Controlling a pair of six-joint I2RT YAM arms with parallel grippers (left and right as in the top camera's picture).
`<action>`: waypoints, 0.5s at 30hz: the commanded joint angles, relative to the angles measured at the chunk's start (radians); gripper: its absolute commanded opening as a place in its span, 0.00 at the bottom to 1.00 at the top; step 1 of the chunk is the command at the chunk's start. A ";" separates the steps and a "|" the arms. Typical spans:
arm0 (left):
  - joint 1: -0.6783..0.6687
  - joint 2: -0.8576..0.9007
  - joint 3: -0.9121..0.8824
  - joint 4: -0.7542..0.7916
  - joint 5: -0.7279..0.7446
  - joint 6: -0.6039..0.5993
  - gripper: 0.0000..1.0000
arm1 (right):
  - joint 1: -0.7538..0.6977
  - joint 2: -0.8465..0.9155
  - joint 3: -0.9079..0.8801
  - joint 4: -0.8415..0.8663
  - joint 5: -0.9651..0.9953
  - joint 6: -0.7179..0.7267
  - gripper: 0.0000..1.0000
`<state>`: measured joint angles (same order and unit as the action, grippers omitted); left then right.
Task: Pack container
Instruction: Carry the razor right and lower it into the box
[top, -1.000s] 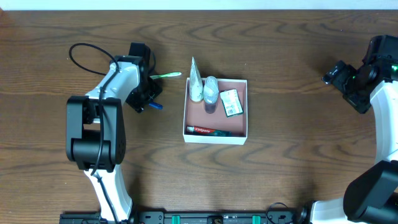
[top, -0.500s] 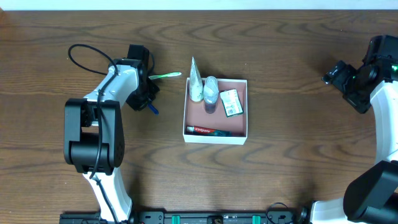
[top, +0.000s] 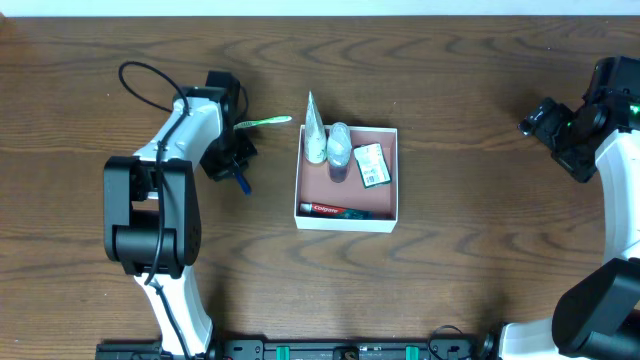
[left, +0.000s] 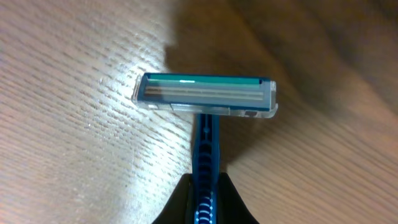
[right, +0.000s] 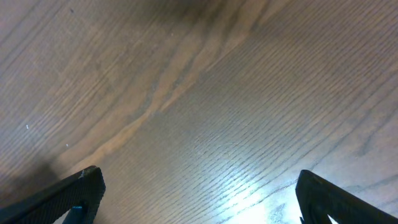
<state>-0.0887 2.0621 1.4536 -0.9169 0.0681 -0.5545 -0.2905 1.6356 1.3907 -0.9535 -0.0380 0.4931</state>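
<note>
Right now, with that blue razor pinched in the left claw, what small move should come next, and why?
Probably lift the razor and carry it toward the container. The left gripper is shut on its handle, and the container shows bare floor in the middle.

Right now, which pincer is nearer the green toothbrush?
Left. The left pincer, shut on the razor, is just beside the toothbrush; the right pincer is open, far beyond the container.

Robot lab: two-arm rig (top: 150, 215), wooden table (top: 470, 270)
</note>
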 joint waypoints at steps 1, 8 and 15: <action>0.002 -0.082 0.066 -0.033 0.002 0.097 0.06 | 0.007 0.005 0.000 -0.001 -0.004 0.000 0.99; -0.021 -0.292 0.079 -0.087 0.003 0.229 0.06 | 0.007 0.005 0.000 -0.001 -0.004 0.000 0.99; -0.134 -0.473 0.078 -0.122 0.003 0.382 0.06 | 0.007 0.005 0.000 -0.001 -0.004 0.000 0.99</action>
<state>-0.1719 1.6386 1.5169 -1.0286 0.0719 -0.2886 -0.2905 1.6356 1.3907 -0.9535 -0.0380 0.4931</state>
